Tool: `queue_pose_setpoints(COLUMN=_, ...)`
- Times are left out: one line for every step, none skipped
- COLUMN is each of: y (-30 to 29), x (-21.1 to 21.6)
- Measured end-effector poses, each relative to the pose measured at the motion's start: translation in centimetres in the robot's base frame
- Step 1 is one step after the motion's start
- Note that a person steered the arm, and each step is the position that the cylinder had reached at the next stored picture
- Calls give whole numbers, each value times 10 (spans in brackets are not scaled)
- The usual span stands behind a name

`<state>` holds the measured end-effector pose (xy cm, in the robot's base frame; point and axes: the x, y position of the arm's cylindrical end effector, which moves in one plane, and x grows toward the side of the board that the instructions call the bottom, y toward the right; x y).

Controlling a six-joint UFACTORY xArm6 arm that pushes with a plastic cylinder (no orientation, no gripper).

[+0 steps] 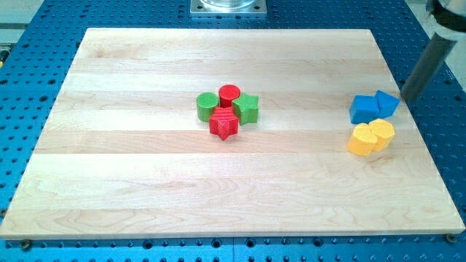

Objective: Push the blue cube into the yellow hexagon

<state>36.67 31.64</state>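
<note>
Camera view, nearest first: the near half of the wooden board (145, 196) is bare. Working farther, at the right side I meet two yellow blocks touching each other, a yellow heart-like block (381, 133) on the left and the yellow hexagon on its right, though at this size I can't be sure which shape is which. Just beyond them sit two blue blocks, also touching: the blue cube (387, 103) on the left and a blue triangular piece on the right. The blue pair looks close to the yellows, perhaps touching them.

Mid-board, well apart to the left, is a cluster: a red star (224, 125) nearest, a green cylinder (207, 106) and a green star (247, 108) flanking, a red cylinder (229, 93) farthest.

My tip (403, 98) is a bare rod holding nothing, with nothing to open or close. It stands just right of and slightly beyond the triangular piece, which lies between it and the cube. So the cube lies near-left of my tip, but the hexagon lies near-right of the cube, not along the same line. I judge a push toward the near side and a little right suits. The cube has no long axis worth noting; a push on its corner could spin it.
</note>
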Motion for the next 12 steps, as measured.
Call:
queue_pose_setpoints(y=-23, x=-40)
queue_pose_setpoints(y=-51, x=-42)
queue_pose_setpoints(y=-62, x=-25)
queue_pose_setpoints(y=-83, x=-11)
queue_pose_setpoints(y=-101, x=12)
queue_pose_setpoints(y=-121, x=31)
queue_pose_setpoints(y=-103, x=22)
queue_pose_setpoints(y=-95, x=15)
queue_pose_setpoints(y=-88, x=5)
queue_pose_setpoints(y=-95, x=39)
queue_pose_setpoints(y=-102, x=82)
queue_pose_setpoints(y=-102, x=82)
